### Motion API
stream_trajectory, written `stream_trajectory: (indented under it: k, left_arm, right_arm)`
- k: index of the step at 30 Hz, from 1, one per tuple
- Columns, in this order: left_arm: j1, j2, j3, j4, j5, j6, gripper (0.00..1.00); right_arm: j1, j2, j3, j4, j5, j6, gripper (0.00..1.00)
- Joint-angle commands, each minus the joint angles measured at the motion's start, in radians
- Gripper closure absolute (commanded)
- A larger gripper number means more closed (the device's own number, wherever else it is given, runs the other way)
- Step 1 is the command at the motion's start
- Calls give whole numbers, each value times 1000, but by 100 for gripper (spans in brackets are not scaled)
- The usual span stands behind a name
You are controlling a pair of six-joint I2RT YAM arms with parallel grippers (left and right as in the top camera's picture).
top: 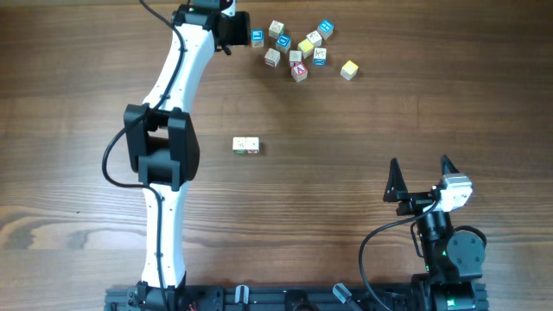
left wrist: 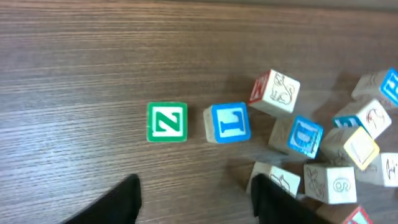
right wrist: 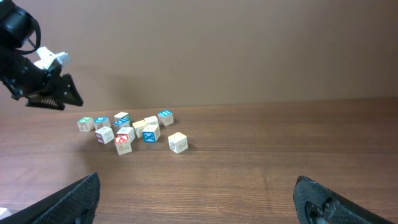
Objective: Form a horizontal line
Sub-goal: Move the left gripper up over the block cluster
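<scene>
Left pincer (left wrist: 196,190), at the far end of the desk (top: 78,130): its two dark fingers (left wrist: 124,200) stand apart with nothing between them, and only their tips enter the wrist view from the bottom edge. Just ahead of them lie a green "Z" cube (left wrist: 167,122) and a blue cube (left wrist: 227,122), side by side with a narrow gap. From overhead the pincer's black body covers the green cube; only the blue one shows at its side. To the right, the loose cluster (top: 298,47) of letter cubes lies jumbled, several tilted or leaning on neighbours. The wrist view cuts off those at its right edge, and most letters are too small to read from overhead. A yellow cube (top: 349,69) sits a little apart from the cluster. The horizontal line (top: 246,145) lies at mid-desk, well apart from the cluster: two pale cubes touching edge to edge, with green and red marks that are illegible. Right pincer (top: 420,166), near edge on the right: fingers spread wide, empty, clear of every cube.
</scene>
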Motion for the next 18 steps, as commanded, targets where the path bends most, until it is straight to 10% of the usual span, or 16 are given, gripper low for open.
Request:
stream_trajectory:
  k: [1, 7, 18]
  left_arm:
    - [-24, 14, 5, -12, 27, 131, 33]
    - [-49, 14, 5, -68, 73, 262, 3]
    - [-49, 22, 2, -80, 71, 261, 0]
  right_arm:
    - [-3, -3, -1, 3, -17, -5, 0]
    - [-3, -3, -1, 3, -17, -5, 0]
    - [-3, -3, -1, 3, -17, -5, 0]
